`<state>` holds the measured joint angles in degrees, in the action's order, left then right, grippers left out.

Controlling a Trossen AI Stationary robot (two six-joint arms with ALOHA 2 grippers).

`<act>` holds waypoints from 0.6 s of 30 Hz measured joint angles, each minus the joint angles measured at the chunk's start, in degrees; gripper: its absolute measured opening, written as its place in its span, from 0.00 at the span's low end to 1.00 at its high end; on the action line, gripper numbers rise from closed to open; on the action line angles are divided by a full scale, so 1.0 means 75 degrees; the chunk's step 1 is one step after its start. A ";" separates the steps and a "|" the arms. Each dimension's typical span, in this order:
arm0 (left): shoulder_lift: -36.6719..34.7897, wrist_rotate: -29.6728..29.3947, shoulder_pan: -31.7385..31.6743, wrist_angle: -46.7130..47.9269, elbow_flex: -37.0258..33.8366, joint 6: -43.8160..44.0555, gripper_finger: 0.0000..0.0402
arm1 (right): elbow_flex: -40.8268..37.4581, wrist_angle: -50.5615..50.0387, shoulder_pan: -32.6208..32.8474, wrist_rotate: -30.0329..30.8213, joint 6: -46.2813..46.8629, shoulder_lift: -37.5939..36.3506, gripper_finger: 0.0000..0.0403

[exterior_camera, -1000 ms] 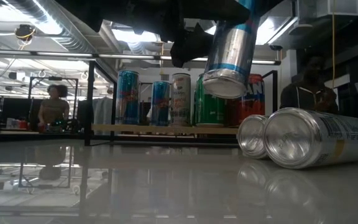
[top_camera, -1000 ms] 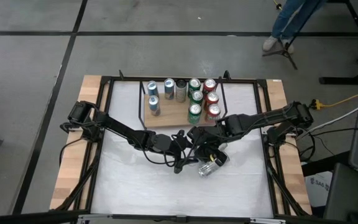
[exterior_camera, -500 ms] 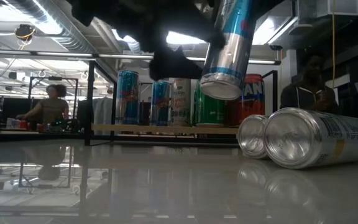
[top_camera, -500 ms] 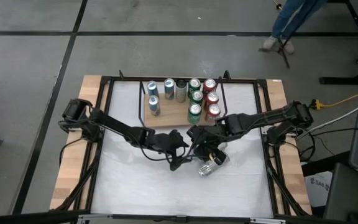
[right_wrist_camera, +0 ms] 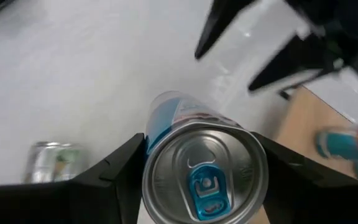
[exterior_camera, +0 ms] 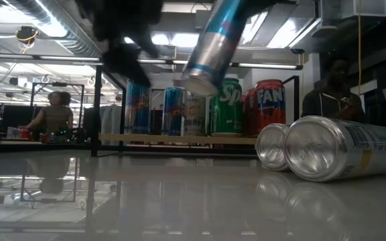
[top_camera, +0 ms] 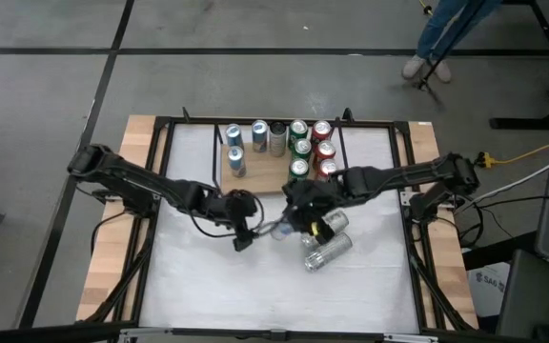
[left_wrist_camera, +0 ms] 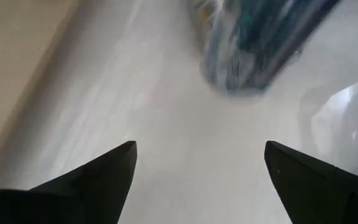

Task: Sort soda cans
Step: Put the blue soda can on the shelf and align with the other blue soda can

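Note:
My right gripper (top_camera: 294,219) is shut on a blue-and-silver soda can (exterior_camera: 213,47), held above the middle of the white table (top_camera: 208,286). My left gripper (top_camera: 243,232) hovers just left of it, open and with nothing between its fingers (left_wrist_camera: 107,180); the can (left_wrist_camera: 260,43) shows blurred ahead of them. Blue, silver, green and red soda cans (top_camera: 299,149) stand upright on a wooden board (top_camera: 260,179) at the table's far middle. Two silver cans (top_camera: 327,250) lie on their sides right of the grippers. My right gripper pinches the can's upper end, its sides just below the silver top (right_wrist_camera: 205,177), between its two fingers (right_wrist_camera: 120,171). The fingers slant down from the table's right. The can hangs tilted below them, its bottom end (exterior_camera: 198,82) toward my left arm, clear of the table.
A black frame (top_camera: 160,171) borders the table. The two lying silver cans (exterior_camera: 327,147) sit near the right gripper. The white surface at the near left is bare. People show in the room beyond (exterior_camera: 57,114) and at the high view's far edge (top_camera: 446,29).
My left gripper has drawn back from the can toward the table's left, its wrist tipping. My right gripper has shifted a little left with the can, which has tipped further, its bottom end swinging toward the left arm.

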<state>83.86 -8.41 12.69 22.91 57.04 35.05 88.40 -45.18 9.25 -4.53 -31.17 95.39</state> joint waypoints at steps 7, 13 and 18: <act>-0.0837 -0.0125 -0.0079 0.1161 -0.0004 0.0060 0.86 | 0.0003 0.0925 -0.0833 0.0006 0.0203 0.0018 0.59; -0.1044 -0.0246 -0.0085 0.1316 -0.0004 -0.0269 0.86 | 0.0003 0.1317 -0.1660 0.0002 0.0128 0.0157 0.59; -0.1030 -0.0584 -0.0085 0.1188 -0.0004 -0.0814 0.86 | 0.0006 0.1448 -0.2258 -0.0117 0.0125 0.0382 0.59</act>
<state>76.13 -12.79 12.05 31.82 57.01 28.95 88.44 -34.33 -7.69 -5.41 -30.24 98.26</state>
